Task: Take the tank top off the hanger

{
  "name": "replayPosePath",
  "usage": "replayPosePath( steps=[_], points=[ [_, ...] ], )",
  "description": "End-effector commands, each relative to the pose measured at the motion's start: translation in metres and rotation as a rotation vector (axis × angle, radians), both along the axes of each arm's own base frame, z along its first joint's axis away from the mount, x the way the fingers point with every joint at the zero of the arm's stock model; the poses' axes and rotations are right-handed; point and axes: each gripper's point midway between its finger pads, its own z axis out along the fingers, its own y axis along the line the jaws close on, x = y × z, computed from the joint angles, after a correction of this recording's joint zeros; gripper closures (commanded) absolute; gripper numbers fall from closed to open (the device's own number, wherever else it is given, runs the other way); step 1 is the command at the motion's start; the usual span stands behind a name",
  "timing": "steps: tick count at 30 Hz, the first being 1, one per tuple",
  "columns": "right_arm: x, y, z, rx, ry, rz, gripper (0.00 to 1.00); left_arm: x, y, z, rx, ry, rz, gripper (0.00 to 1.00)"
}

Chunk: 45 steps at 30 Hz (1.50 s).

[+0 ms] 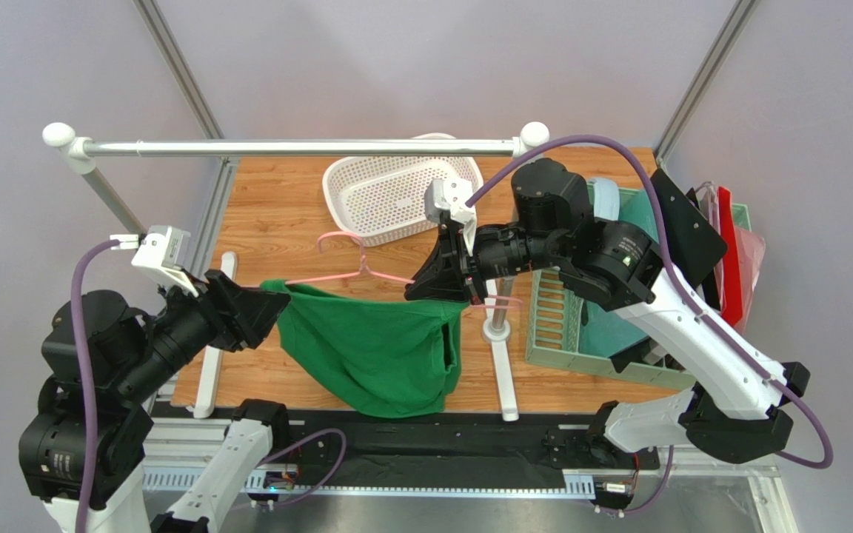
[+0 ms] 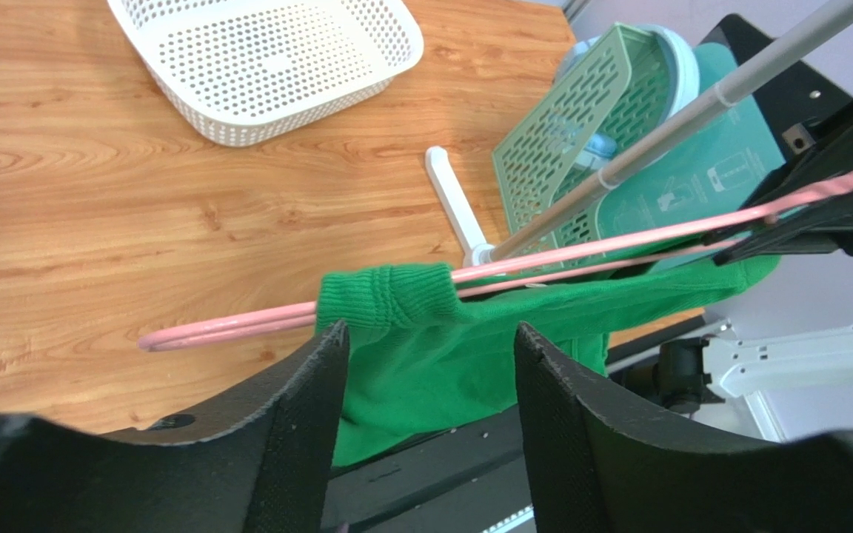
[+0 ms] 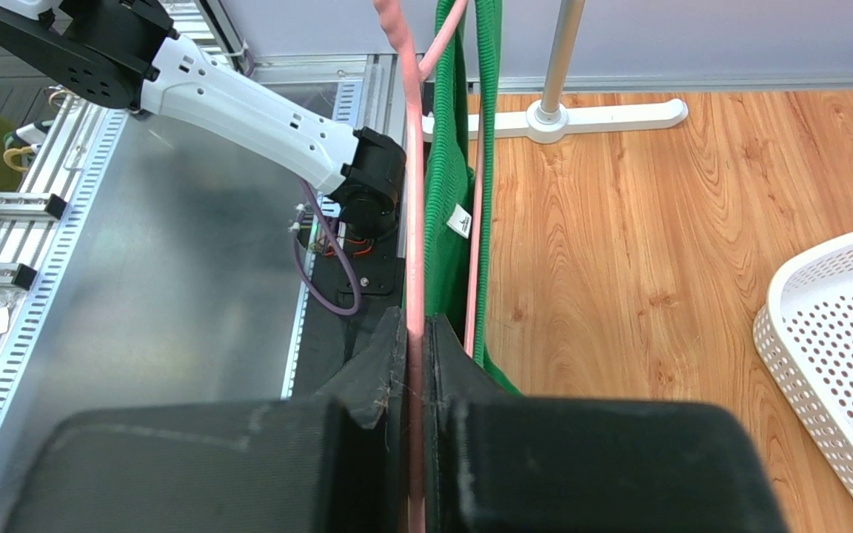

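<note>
- Over the near table edge, the tank top [image 1: 381,347] hangs on the hanger [image 1: 366,270], sagging in a loose pouch. It is still on both shoulders as far as I can tell.
- In the left wrist view, one ribbed shoulder strap of the tank top [image 2: 392,298] wraps the pink wire near the hanger's free end [image 2: 220,327].
- right gripper [image 3: 414,339]: jaws clamped tight on the pink wire at the other end, holding the hanger level in the air.
- left gripper [image 2: 431,331]: jaws apart, straddling that strap, no pinch yet.
- Step in hand, my read: grab the strap and slide it off the free end.
- To do it well, pinch fabric only and keep the wire out of the jaws. Pull along the wire toward its tip, not downward. The right side should hold firm so the hanger doesn't swing.
- Risk: the ribbed hem may catch on the bend at the tip.
- Writing: small white tag [image 3: 459,222] inside the garment, unreadable. Pale print on the teal board [image 2: 720,178], too small to read. No brand visible.
</note>
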Motion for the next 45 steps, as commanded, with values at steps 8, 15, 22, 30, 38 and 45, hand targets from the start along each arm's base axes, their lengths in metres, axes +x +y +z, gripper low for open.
replayPosePath(
  steps=[8, 15, 22, 30, 38, 45],
  points=[
    [-0.004, 0.004, 0.033, 0.094, -0.040, 0.041, 1.00, 0.026, 0.004, -0.015, 0.058, 0.008, 0.021, 0.31],
    [-0.005, 0.005, 0.032, 0.091, -0.024, 0.046, 1.00, 0.040, 0.005, -0.017, 0.060, 0.012, 0.041, 0.40],
    [-0.011, 0.003, 0.027, 0.079, 0.012, 0.064, 1.00, 0.056, 0.019, -0.018, 0.072, 0.015, 0.140, 0.65],
    [-0.021, -0.016, 0.016, 0.055, 0.030, 0.036, 1.00, 0.077, 0.040, -0.034, 0.128, 0.058, 0.264, 1.00],
    [-0.034, -0.038, 0.018, 0.115, -0.013, 0.020, 1.00, 0.093, 0.062, -0.054, 0.183, 0.113, 0.396, 1.00],
    [-0.050, -0.049, 0.033, 0.172, -0.020, 0.055, 1.00, 0.095, 0.064, -0.057, 0.218, 0.120, 0.387, 1.00]
  ],
)
